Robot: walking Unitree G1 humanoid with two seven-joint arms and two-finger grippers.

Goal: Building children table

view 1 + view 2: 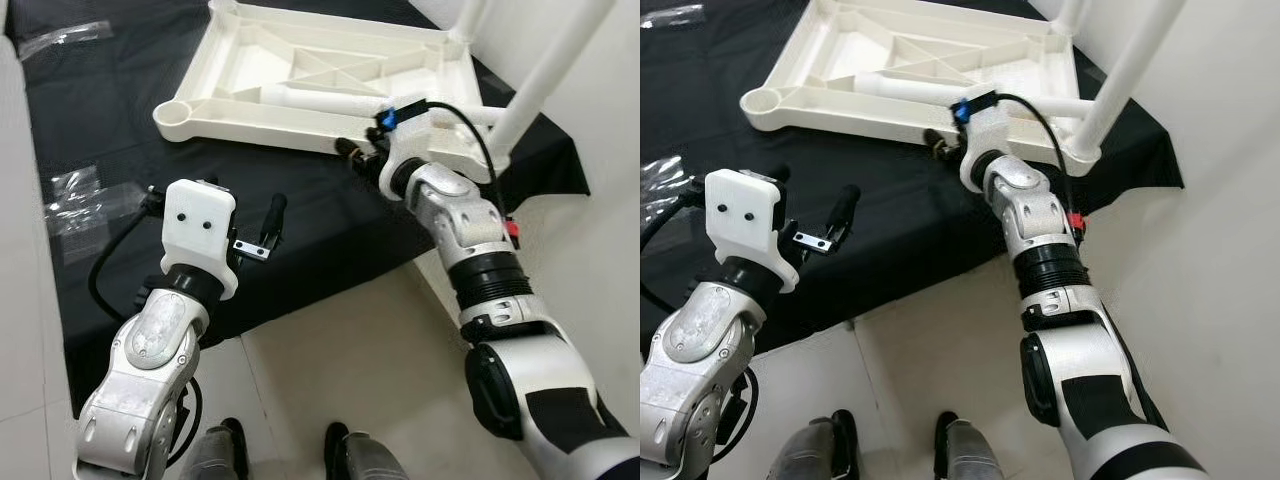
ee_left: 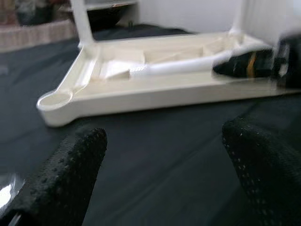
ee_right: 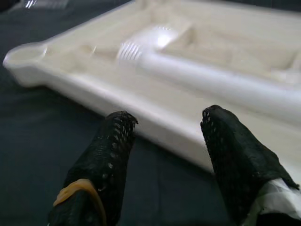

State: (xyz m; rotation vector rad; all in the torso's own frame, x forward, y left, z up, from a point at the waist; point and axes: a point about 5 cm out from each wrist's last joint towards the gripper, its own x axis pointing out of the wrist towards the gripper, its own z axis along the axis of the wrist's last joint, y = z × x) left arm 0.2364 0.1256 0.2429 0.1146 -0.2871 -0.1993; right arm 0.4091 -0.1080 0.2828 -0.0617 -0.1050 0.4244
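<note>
The white tabletop [image 1: 330, 80] lies upside down on the black cloth [image 1: 120, 130] at twelve o'clock, two legs [image 1: 545, 75] already standing at its far corners. One loose leg [image 1: 320, 100] rests inside it. The right gripper [image 3: 162, 141], spread wide and empty, faces that leg; the left gripper [image 2: 164, 160], wide and empty, waits at nine o'clock.

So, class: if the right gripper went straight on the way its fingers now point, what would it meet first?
Most likely the near side wall of the upturned white table top. The right gripper is open and points at that edge; the loose white leg lies just beyond. Depth is unclear.
</note>
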